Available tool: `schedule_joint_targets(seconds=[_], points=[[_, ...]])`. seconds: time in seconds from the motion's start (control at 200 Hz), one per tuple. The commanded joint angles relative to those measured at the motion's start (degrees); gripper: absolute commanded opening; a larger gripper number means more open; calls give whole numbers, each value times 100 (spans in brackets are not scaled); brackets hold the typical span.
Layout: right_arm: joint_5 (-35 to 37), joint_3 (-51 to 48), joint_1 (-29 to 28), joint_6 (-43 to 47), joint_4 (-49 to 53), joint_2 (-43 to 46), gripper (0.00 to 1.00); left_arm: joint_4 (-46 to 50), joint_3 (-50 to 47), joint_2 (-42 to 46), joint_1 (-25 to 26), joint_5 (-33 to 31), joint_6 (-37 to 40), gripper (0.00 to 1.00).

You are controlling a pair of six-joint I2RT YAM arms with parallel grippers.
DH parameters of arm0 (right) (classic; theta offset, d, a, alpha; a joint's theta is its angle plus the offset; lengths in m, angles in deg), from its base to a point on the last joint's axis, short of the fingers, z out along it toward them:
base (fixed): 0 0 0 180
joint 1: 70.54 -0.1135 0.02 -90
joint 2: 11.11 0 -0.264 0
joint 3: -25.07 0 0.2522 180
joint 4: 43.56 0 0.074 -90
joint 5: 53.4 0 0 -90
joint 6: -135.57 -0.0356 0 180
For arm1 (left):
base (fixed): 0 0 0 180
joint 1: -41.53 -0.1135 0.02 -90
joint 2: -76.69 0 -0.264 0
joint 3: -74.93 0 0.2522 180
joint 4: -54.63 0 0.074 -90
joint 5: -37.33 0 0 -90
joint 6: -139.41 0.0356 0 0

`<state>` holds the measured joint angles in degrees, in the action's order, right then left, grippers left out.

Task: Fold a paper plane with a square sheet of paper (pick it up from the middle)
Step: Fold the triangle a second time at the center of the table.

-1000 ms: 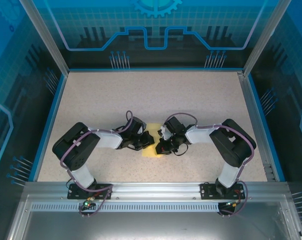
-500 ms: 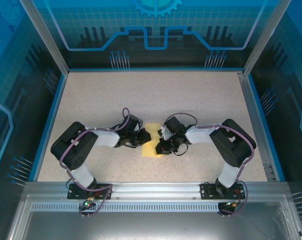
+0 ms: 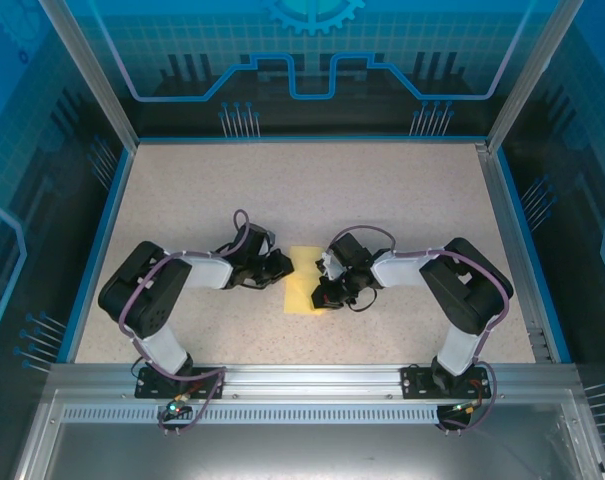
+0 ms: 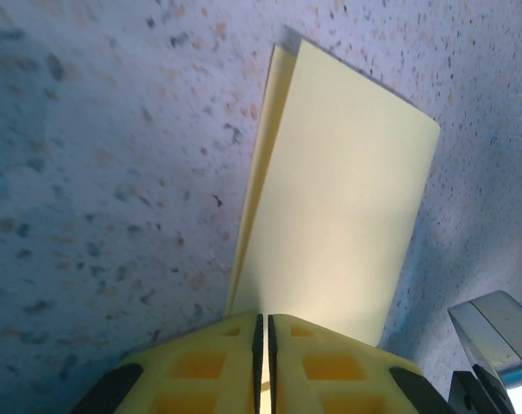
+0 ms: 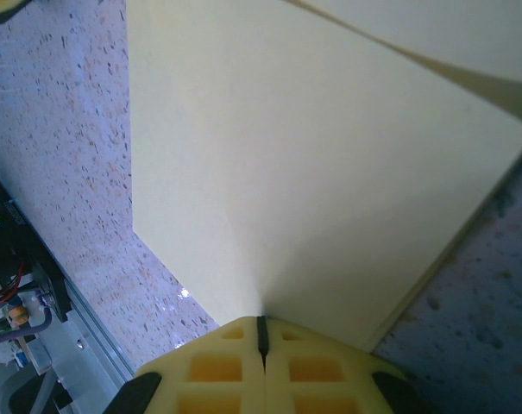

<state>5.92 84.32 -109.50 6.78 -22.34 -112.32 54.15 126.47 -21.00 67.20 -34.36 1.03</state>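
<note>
**A:** Where is your paper?

**B:** The thin pale-yellow sheet of paper (image 3: 303, 284) lies on the speckled beige table (image 3: 312, 190), between my two pincers, folded over into a narrow strip.

**A:** And up close?

**B:** It's doubled. Two layers gape along one long edge, and a flap lifts at one corner.

**A:** Your grip?

**B:** My right pincer (image 5: 261, 326) is clenched on its edge, and a faint crease runs from the pinch. My left pincer (image 4: 263, 323) has its fingers almost together, with only a hairline slit between them. Whether it nips the paper I cannot tell.
</note>
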Motion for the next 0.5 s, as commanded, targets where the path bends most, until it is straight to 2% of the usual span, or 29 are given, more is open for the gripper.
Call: schedule_joint_targets(seconds=[0.0, 0.175, 0.295, 0.495], points=[[625, -172, -65, 42, 687, -318, 0, 386, 93, 111, -159, -374, 329, 14], [633, -138, -68, 38, 696, -298, 0, 650, 118, 616, -159, -304, 402, 17], [635, -119, -68, 46, 721, -283, 1, 666, 39, 980, -136, 20, 384, 18], [650, -129, -65, 38, 716, -225, 1, 788, 175, 1030, 402, 411, 531, 16]])
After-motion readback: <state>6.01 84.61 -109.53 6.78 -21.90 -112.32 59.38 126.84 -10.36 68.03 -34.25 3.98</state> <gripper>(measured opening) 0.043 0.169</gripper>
